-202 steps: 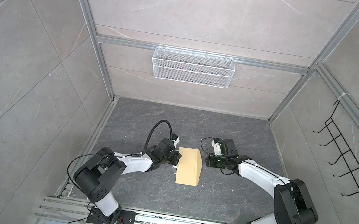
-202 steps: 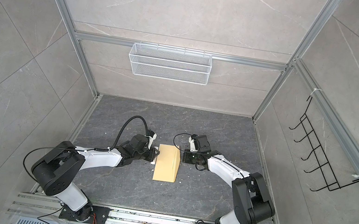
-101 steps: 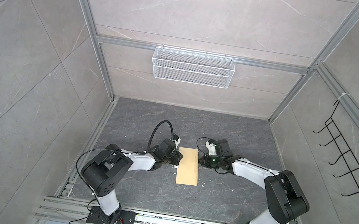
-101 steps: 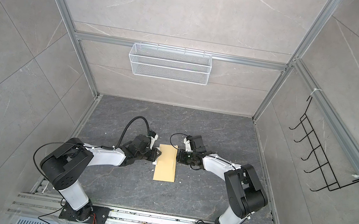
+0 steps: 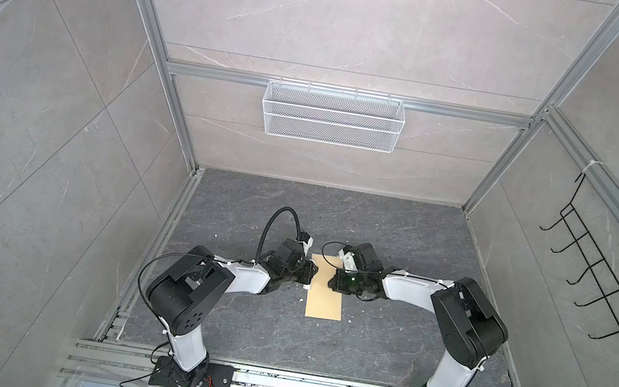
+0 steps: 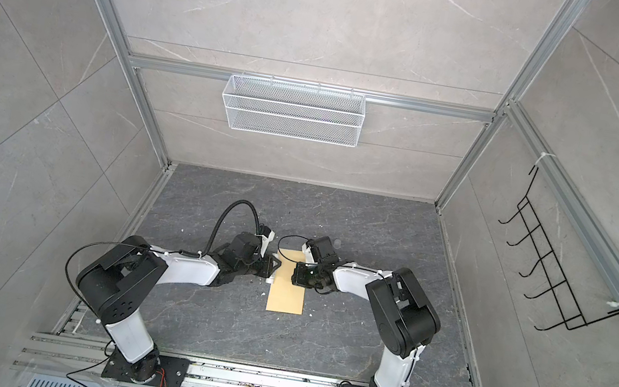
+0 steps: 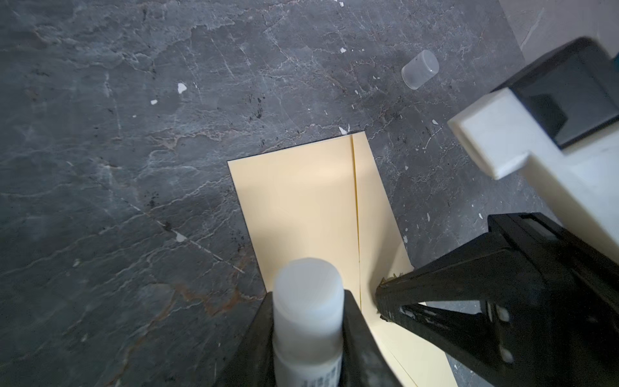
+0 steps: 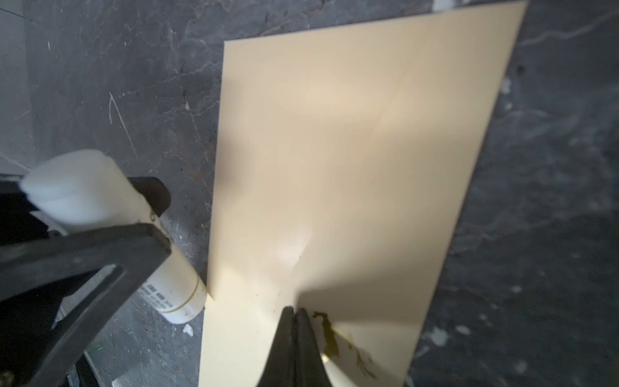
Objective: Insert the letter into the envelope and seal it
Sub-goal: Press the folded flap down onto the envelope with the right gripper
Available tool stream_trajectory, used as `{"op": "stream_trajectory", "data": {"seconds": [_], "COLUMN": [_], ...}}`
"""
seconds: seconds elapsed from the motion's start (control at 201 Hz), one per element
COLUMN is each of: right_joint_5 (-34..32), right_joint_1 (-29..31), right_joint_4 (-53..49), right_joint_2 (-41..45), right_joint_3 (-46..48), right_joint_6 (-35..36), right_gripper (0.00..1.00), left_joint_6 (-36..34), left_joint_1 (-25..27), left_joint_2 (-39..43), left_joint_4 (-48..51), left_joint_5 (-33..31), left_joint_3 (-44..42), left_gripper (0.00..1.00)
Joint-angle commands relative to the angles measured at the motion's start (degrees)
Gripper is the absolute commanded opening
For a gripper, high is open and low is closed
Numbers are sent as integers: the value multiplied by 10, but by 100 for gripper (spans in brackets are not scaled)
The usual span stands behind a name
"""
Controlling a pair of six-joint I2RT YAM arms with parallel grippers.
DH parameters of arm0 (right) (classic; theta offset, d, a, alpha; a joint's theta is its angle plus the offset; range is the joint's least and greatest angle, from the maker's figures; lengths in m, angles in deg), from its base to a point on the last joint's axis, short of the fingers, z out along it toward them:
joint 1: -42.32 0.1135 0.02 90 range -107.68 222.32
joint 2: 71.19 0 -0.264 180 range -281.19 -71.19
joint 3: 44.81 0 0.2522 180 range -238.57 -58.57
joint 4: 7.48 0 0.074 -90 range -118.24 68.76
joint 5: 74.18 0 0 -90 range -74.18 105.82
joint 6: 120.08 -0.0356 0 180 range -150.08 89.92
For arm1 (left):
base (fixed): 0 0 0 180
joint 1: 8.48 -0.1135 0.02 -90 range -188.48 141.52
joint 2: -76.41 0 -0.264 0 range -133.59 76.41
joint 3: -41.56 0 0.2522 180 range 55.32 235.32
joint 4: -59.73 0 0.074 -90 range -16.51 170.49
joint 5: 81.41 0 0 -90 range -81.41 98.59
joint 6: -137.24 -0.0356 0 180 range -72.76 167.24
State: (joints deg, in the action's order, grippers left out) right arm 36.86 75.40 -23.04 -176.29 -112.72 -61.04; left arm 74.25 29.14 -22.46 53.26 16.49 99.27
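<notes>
So we're on the sealing bit: the envelope [image 5: 324, 304] lies flat on the floor [image 5: 381, 340], letter out of sight and presumably inside, left gripper [image 5: 306, 280] clamped round an uncapped glue stick [image 7: 307, 311] just beside it, right gripper [image 8: 294, 316] pinched closed with tips on the paper, so next means pressing it firmly shut.

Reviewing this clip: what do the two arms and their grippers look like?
Both arms match: white link shells, bulky black joint housings, black bolted base plates. The left arm carries a black ribbed hose arching over its wrist; the right arm has none. The left gripper and right gripper have black, triangular, open-framed fingers.
</notes>
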Motion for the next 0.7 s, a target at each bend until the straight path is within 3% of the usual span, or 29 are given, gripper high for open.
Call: {"op": "stream_trajectory", "data": {"seconds": [0.0, 0.423, 0.692], "right_joint_5": [-15, -21, -15], "right_joint_1": [8, 15, 21], "right_joint_4": [-11, -16, -16], "right_joint_2": [-27, -47, -42], "right_joint_3": [-10, -13, -20], "right_joint_6": [-4, -2, 1], "right_gripper": [0, 0, 0], "left_joint_6": [10, 23, 14], "left_joint_1": [2, 2, 2], "left_joint_2": [-8, -31, -58], "left_joint_4": [-19, -26, -16], "left_joint_5": [15, 33, 12], "left_joint_3": [11, 49, 50], "left_gripper": [0, 0, 0]}}
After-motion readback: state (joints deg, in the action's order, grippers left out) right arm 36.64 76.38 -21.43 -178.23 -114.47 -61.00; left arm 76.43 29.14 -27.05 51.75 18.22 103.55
